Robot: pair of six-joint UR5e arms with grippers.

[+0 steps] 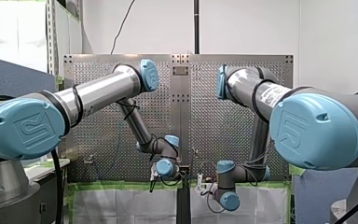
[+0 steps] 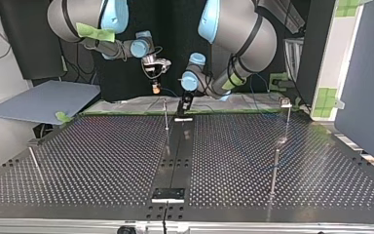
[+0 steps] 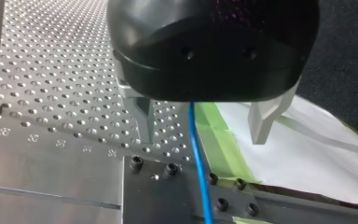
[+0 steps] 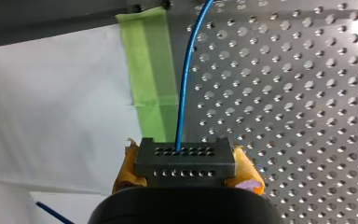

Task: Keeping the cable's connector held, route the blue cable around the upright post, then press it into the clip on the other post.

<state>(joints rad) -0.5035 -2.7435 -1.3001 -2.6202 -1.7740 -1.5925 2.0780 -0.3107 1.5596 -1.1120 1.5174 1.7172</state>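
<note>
Connector (image 4: 185,156) sits clamped between the right gripper's (image 4: 186,170) yellow pads (image 4: 248,169). The left gripper (image 3: 204,135) stands wide around the blue cable (image 3: 200,177).

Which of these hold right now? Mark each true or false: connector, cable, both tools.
1. My right tool holds the black connector between yellow pads. True.
2. The connector lies loose on the perforated table. False: it is clamped in my right tool.
3. My left tool is shut on the blue cable. False: its fingers stand apart, and the cable runs between them.
4. The blue cable leaves the connector on the side facing away from my right tool. True.
</note>
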